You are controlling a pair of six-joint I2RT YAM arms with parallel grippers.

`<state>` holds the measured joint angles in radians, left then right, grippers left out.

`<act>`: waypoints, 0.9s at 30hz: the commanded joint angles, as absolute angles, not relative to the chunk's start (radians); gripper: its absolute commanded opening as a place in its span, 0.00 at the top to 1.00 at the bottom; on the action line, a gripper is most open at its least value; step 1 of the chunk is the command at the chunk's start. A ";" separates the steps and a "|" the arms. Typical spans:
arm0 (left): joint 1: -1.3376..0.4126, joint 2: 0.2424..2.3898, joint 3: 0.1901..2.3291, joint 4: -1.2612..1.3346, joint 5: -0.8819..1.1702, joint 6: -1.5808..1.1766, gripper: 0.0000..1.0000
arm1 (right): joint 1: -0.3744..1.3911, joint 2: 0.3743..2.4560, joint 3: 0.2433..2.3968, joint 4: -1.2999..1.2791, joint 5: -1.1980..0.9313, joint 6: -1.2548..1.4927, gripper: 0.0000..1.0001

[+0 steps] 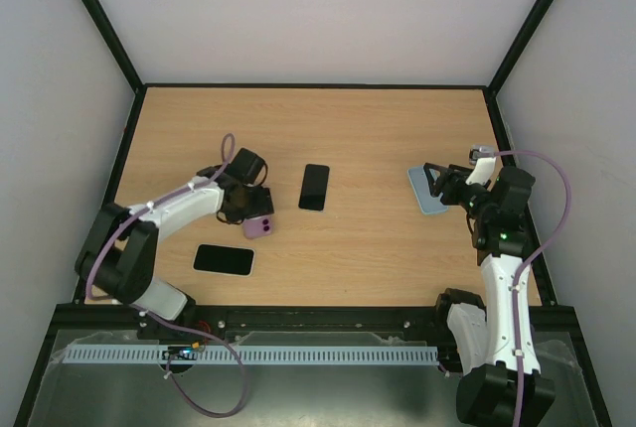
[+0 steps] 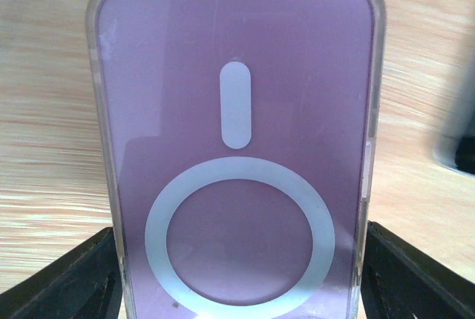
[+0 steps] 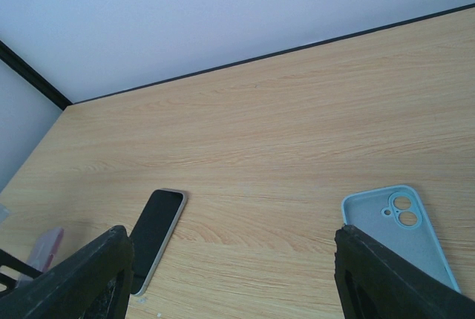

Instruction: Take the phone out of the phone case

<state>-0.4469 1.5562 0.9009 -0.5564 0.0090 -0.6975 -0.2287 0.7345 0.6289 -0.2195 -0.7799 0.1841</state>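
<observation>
Purple phone (image 2: 297,74) in its case (image 2: 101,111), left of worktop (image 1: 378,129) centre, gripped by the left pincer (image 2: 237,260); right pincer (image 3: 230,248) wide, empty, near the right edge; grasping step, jaws now closed on the case sides.

Top camera looks down from behind my bases (image 1: 298,333); my right wrist shares its black phone (image 1: 314,187), viewed low from the phone's right; my left wrist sits close over the purple case (image 2: 237,156) leftward
</observation>
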 commanded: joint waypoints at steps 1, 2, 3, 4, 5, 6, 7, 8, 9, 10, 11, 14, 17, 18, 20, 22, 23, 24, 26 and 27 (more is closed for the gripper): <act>-0.565 1.444 0.906 -0.437 0.130 -0.673 0.48 | -0.228 0.719 0.624 -0.203 -0.777 0.178 0.29; -0.595 1.436 0.903 -0.407 0.155 -0.665 0.49 | -0.228 0.721 0.627 -0.205 -0.777 0.173 0.29; -0.622 1.434 0.897 -0.383 0.184 -0.660 0.49 | -0.229 0.724 0.632 -0.207 -0.782 0.168 0.29; -0.647 1.435 0.889 -0.345 0.230 -0.651 0.50 | -0.229 0.733 0.637 -0.209 -0.813 0.151 0.29; -0.668 1.437 0.875 -0.299 0.295 -0.640 0.52 | -0.229 0.752 0.645 -0.227 -0.872 0.106 0.29; -0.686 1.440 0.862 -0.245 0.348 -0.636 0.54 | -0.227 0.782 0.674 -0.270 -0.960 0.037 0.30; -0.704 1.443 0.853 -0.213 0.382 -0.636 0.55 | -0.227 0.820 0.716 -0.356 -1.042 -0.058 0.31; -0.725 1.446 0.849 -0.189 0.413 -0.628 0.55 | -0.225 0.866 0.767 -0.479 -1.101 -0.177 0.33; -0.748 1.452 0.850 -0.172 0.444 -0.614 0.56 | -0.214 0.911 0.834 -0.617 -1.127 -0.374 0.36; -0.770 1.458 0.855 -0.165 0.468 -0.599 0.56 | -0.199 0.957 0.895 -0.751 -1.127 -0.458 0.39; -0.792 1.468 0.861 -0.162 0.489 -0.581 0.56 | -0.180 0.995 0.951 -0.862 -1.116 -0.586 0.42; -0.843 1.512 0.888 -0.159 0.590 -0.526 0.56 | -0.087 1.074 1.040 -1.159 -1.065 -0.962 0.43; -0.859 1.560 0.895 -0.158 0.676 -0.488 0.57 | 0.011 1.063 1.043 -1.265 -0.961 -1.143 0.41; -0.859 1.582 0.895 -0.158 0.699 -0.477 0.58 | 0.035 1.038 1.034 -1.261 -0.933 -1.174 0.39; -0.860 1.611 0.899 -0.160 0.722 -0.462 0.58 | 0.108 0.971 1.012 -1.219 -0.876 -1.196 0.34; -0.859 1.630 0.897 -0.142 0.725 -0.470 0.58 | 0.169 0.920 0.986 -1.200 -0.824 -1.235 0.30; -0.861 1.644 0.898 -0.134 0.742 -0.474 0.58 | 0.199 0.902 0.970 -1.182 -0.803 -1.245 0.28; -0.862 1.660 0.904 -0.129 0.763 -0.475 0.59 | 0.228 0.891 0.954 -1.159 -0.781 -1.246 0.28; -0.867 1.678 0.912 -0.115 0.796 -0.476 0.59 | 0.289 0.882 0.926 -1.111 -0.743 -1.236 0.30; -0.868 1.683 0.915 -0.107 0.806 -0.477 0.60 | 0.320 0.882 0.914 -1.086 -0.721 -1.228 0.32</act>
